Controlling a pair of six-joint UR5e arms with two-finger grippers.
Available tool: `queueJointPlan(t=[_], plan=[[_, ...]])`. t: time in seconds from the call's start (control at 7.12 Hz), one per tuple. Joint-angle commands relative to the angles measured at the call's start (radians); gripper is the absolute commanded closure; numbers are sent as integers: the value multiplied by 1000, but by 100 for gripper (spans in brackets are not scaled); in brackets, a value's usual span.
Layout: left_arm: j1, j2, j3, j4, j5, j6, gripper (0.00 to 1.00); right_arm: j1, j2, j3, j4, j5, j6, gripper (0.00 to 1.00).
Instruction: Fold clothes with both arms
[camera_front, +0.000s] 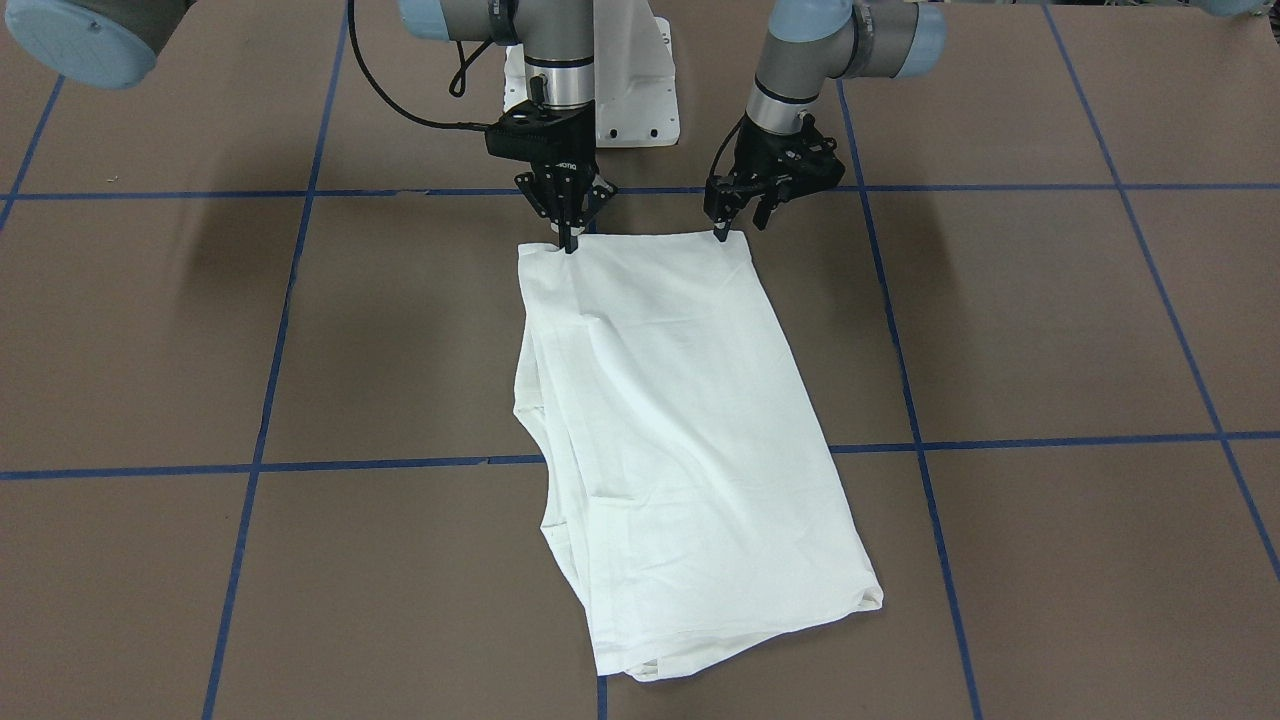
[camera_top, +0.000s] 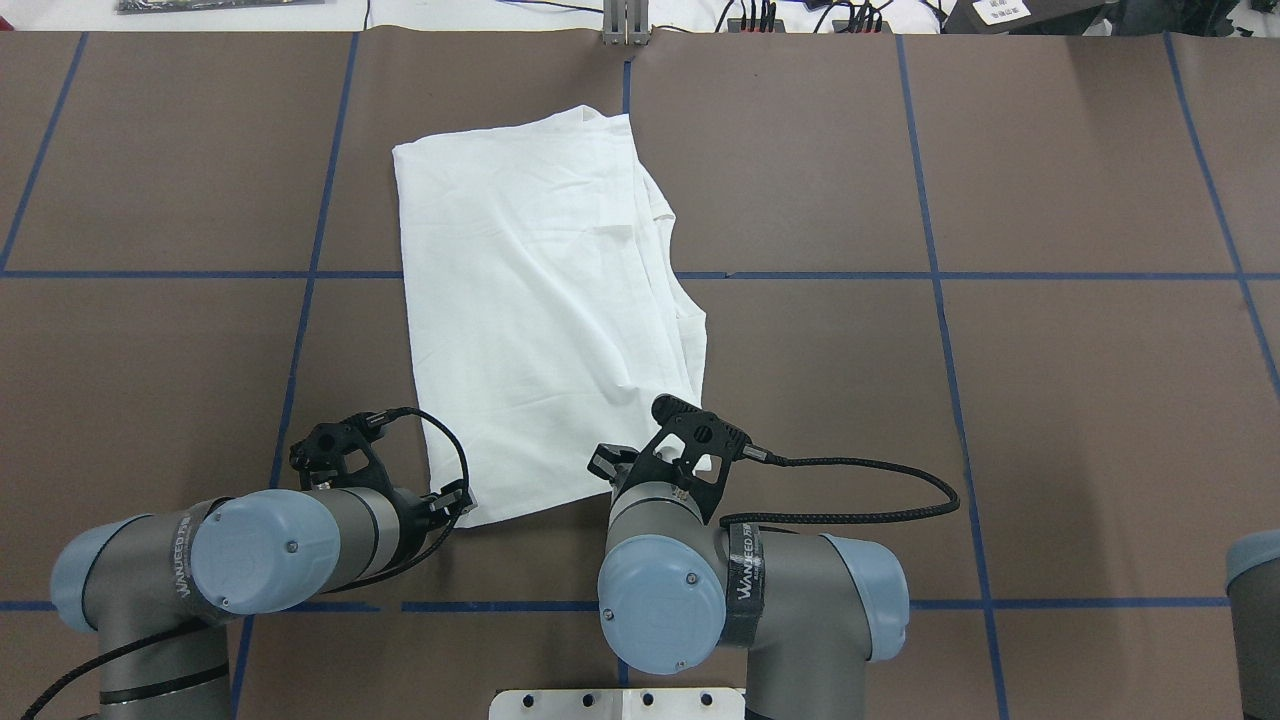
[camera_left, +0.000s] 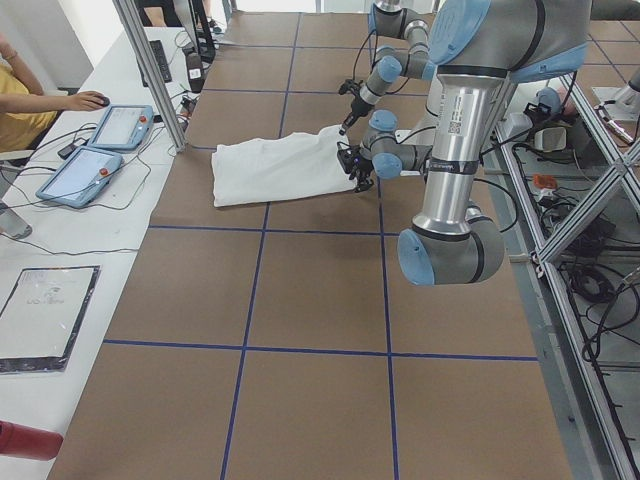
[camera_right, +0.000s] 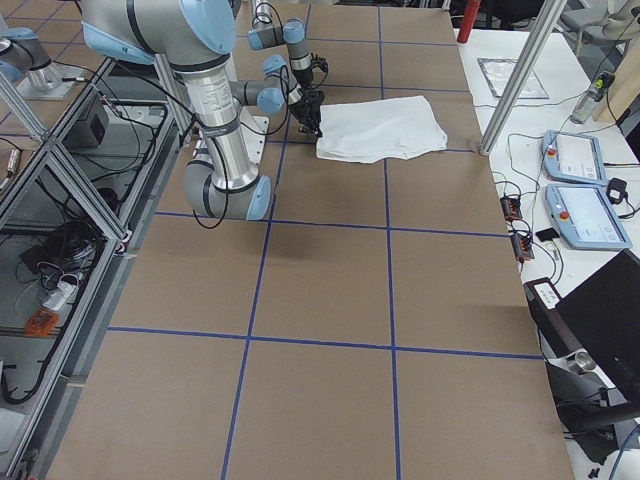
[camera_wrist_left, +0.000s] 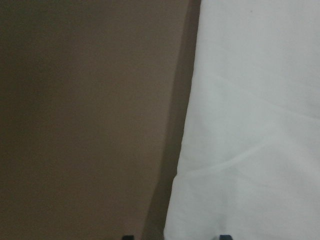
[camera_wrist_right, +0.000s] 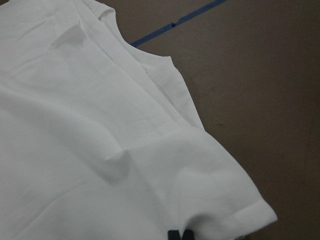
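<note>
the brown table (camera_top: 1050, 400), crossed by blue tape lines (camera_top: 800, 275), carries a white t-shirt (camera_top: 540, 300) that lies flat, folded into a long panel, and covers stretches of two tape lines. the left arm (camera_top: 250, 545) and the right arm (camera_top: 700, 580) both reach to the t-shirt's edge nearest the robot, one at each corner. beyond that edge, robot-side, sits a white metal base (camera_front: 640, 80). the right pincer (camera_front: 568, 243) is pressed together, pinching the cloth at its corner of the t-shirt. the left pincer (camera_front: 740, 228) is spread at the t-shirt's other corner, one fingertip over cloth, the other over bare table.
</note>
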Motion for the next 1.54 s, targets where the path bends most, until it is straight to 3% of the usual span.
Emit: queueJointPlan(t=[0.0,0.7,0.84,0.98,1.4], plan=[[0,-5,1,0,11,4,47,0,1,1,0,0,0,100],[-1,-19,16,-2,13,15,48,0,0,1,0,0,0,100],[-1,-21,17,-2,13,12,62,0,0,1,0,0,0,100],[-1,-21,17,-2,13,13,98,0,0,1,2,0,0,100],[-15,-24,-18,0,8,39,100,3,0,6,2,3,-3,100]])
